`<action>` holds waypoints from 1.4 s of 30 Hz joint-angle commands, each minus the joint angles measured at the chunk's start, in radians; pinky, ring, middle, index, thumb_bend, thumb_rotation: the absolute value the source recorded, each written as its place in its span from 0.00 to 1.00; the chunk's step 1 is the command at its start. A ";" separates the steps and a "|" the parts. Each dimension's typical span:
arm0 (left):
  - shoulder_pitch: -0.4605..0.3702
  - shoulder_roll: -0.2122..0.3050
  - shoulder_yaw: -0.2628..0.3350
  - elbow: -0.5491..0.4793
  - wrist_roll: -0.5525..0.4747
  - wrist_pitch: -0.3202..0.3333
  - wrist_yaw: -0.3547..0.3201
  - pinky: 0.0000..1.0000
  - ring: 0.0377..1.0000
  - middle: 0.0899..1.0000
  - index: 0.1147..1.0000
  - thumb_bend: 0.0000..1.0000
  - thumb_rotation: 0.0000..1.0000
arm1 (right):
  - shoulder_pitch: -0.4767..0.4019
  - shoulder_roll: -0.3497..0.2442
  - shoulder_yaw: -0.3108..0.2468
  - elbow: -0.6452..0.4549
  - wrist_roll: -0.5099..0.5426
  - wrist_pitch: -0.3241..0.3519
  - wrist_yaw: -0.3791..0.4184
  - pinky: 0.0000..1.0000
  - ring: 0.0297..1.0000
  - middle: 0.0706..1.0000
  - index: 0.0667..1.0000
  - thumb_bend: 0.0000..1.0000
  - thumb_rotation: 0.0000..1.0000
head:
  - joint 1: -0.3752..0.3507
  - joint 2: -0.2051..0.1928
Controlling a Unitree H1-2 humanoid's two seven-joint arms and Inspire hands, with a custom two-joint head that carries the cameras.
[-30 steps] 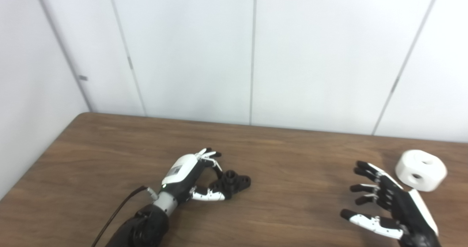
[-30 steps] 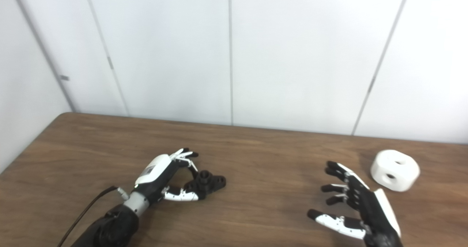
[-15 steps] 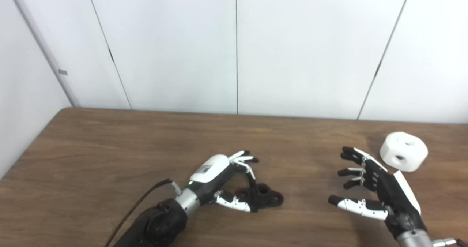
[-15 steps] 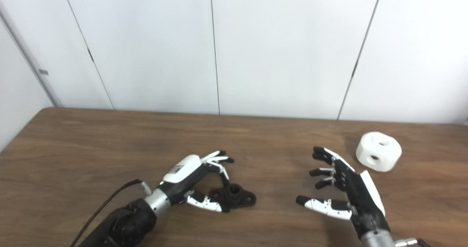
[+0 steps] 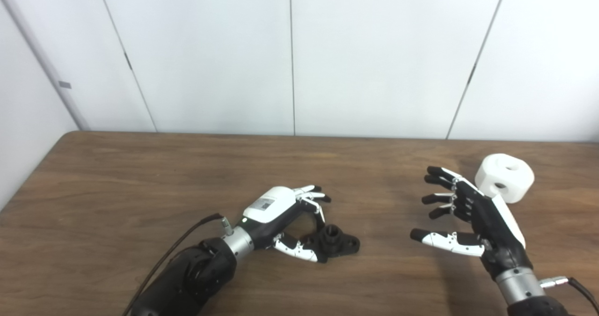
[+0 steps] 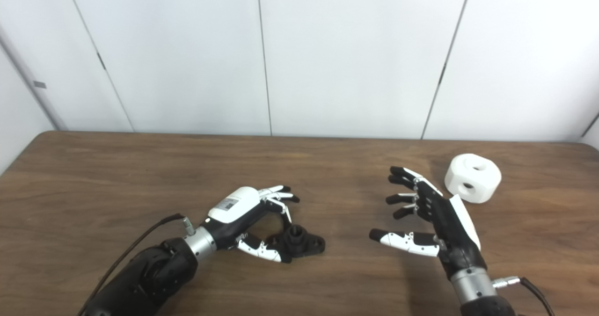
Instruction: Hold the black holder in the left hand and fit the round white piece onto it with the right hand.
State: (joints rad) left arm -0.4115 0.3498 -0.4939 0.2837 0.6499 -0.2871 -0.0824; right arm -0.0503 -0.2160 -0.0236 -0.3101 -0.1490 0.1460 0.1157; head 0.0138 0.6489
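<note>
1. Black holder [image 5: 334,243] sits mid-table near the front edge, left hand [image 5: 281,213] curled around it, grip unconfirmed.
2. Right hand [image 6: 435,222] splayed, empty; round white piece [image 6: 472,178] waits toward the right edge — approach squarely.

Both eye views look down and forward from head height, side by side, facing the white wall panels [image 5: 290,54] at 12 o'clock. Both share the wooden table [image 5: 140,175]; the right eye view sits a little toward 3 o'clock, shifting everything leftward. Arms enter from 6 o'clock.
</note>
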 commanded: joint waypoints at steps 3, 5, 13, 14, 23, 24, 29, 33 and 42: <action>0.043 0.021 -0.055 0.074 0.113 0.089 -0.061 0.94 0.94 0.84 0.41 0.52 0.06 | -0.042 -0.016 -0.013 -0.027 0.006 -0.035 -0.009 0.52 0.65 0.79 0.81 0.61 0.06 | -0.017 -0.005; 0.045 0.022 -0.055 0.072 0.115 0.090 -0.055 0.94 0.94 0.84 0.41 0.52 0.06 | -0.049 -0.018 -0.016 -0.027 0.010 -0.044 -0.011 0.51 0.64 0.79 0.80 0.62 0.03 | -0.027 -0.008; 0.060 0.043 -0.046 0.109 0.090 0.049 0.000 0.92 0.92 0.83 0.42 0.52 0.05 | -0.163 -0.090 -0.052 -0.011 -0.081 -0.083 -0.041 0.52 0.63 0.77 0.79 0.68 0.11 | -0.219 -0.079; 0.064 0.047 -0.044 0.114 0.087 0.043 0.007 0.92 0.92 0.83 0.42 0.52 0.05 | -0.190 -0.109 -0.058 -0.001 -0.106 -0.091 -0.046 0.53 0.64 0.78 0.78 0.69 0.11 | -0.257 -0.096; 0.086 0.074 -0.033 0.138 0.066 -0.017 0.056 0.87 0.90 0.82 0.42 0.52 0.05 | -0.355 -0.301 -0.106 0.075 -0.335 -0.023 -0.067 0.59 0.72 0.80 0.78 0.75 0.26 | -0.401 -0.194; 0.088 0.075 -0.032 0.138 0.067 -0.020 0.060 0.86 0.89 0.82 0.42 0.52 0.05 | -0.361 -0.316 -0.111 0.079 -0.350 -0.013 -0.065 0.62 0.75 0.80 0.79 0.76 0.27 | -0.406 -0.198; 0.085 0.072 -0.033 0.180 0.067 -0.050 0.096 0.86 0.88 0.81 0.42 0.52 0.05 | -0.386 -0.401 -0.151 0.123 -0.366 0.032 -0.052 0.66 0.81 0.85 0.82 0.77 0.29 | -0.423 -0.212; 0.080 0.066 -0.037 0.207 0.065 -0.069 0.109 0.86 0.88 0.81 0.42 0.52 0.05 | -0.383 -0.455 -0.156 0.157 -0.363 0.088 -0.013 0.69 0.87 0.90 0.85 0.78 0.35 | -0.422 -0.214; 0.089 0.063 -0.038 0.213 0.060 -0.076 0.113 0.88 0.89 0.81 0.42 0.52 0.05 | -0.362 -0.538 -0.106 0.256 -0.269 0.072 0.123 0.78 0.96 0.99 0.90 0.96 0.40 | -0.429 -0.218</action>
State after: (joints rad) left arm -0.3991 0.3699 -0.5040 0.3989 0.6496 -0.4145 0.0933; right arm -0.3828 -0.7067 -0.1340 -0.0454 -0.4192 0.2559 0.2276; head -0.4096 0.4326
